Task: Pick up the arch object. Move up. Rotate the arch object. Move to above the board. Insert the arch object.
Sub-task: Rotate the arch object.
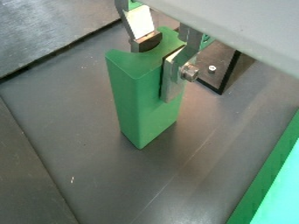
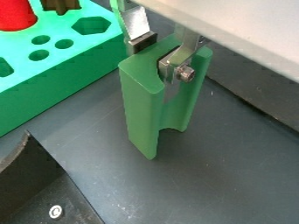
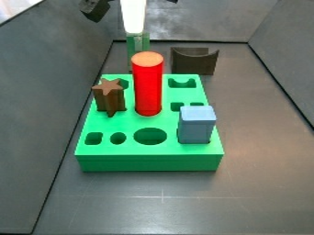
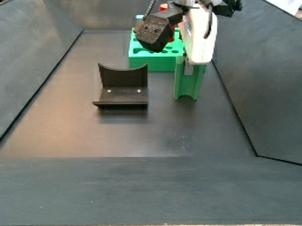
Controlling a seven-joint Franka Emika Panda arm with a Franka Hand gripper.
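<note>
Dark floor, walled in grey. In a side view, going left to right: brown star piece [image 3: 108, 95] standing in the board [image 3: 123, 154] at about 9 o'clock; red cylinder [image 3: 147, 83] upright near the board's middle; blue cube [image 3: 196, 124] at about 4 o'clock on the slab; dark brown block with a curved notch [image 3: 193, 59] on the floor beyond the board's far edge, at about 1 o'clock. Round and small cutouts open along the near edge.

Arch object [image 3: 136, 40] upright on the floor just past the far edge of the board, at about 12 o'clock, mostly hidden behind the red cylinder from here. Seen better in a side view as a pale green upright block [image 4: 189, 81], standing just beside the board's edge, right of the dark brown notched block [image 4: 122, 85], the two apart.

Gripper [image 1: 158, 59] down over the top end of the arch object, jaws closed partway on it: one silver finger [image 1: 142, 28] against one face, the other finger [image 1: 177, 70] pressed to the opposite face, touching both sides in both wrist views. Same grasp at [image 2: 158, 58], notch of the block facing the camera and reaching down to the floor. Block base resting on the floor, not lifted
</note>
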